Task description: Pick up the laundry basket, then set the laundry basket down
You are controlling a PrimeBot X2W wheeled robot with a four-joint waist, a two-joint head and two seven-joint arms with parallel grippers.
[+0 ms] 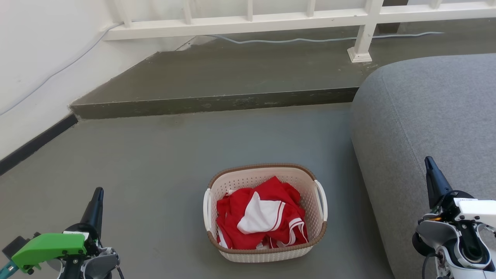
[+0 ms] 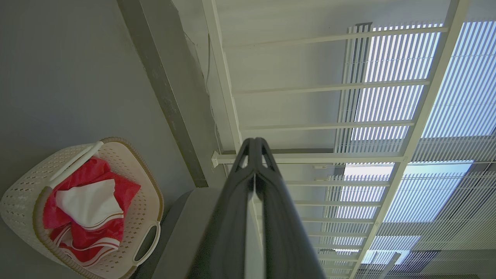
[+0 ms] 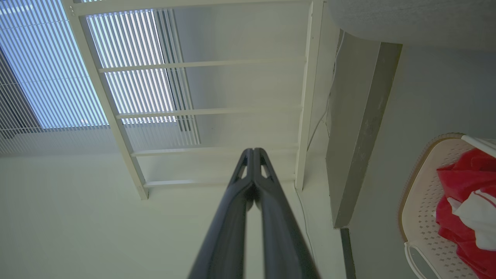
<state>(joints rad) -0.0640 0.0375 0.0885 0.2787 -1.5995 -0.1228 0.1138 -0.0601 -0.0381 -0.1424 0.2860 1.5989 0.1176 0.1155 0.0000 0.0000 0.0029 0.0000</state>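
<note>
The laundry basket sits on the grey floor, just beside the grey sofa, with red and white clothes bundled inside. The left gripper hangs low on the left, well apart from the basket, fingers pressed tip to tip and gripping nothing. The right gripper is over the sofa's edge on the other side, likewise closed and empty, and neither touches a handle.

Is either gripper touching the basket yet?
No, the left gripper and right gripper both sit clear of the basket, one on each side.
</note>
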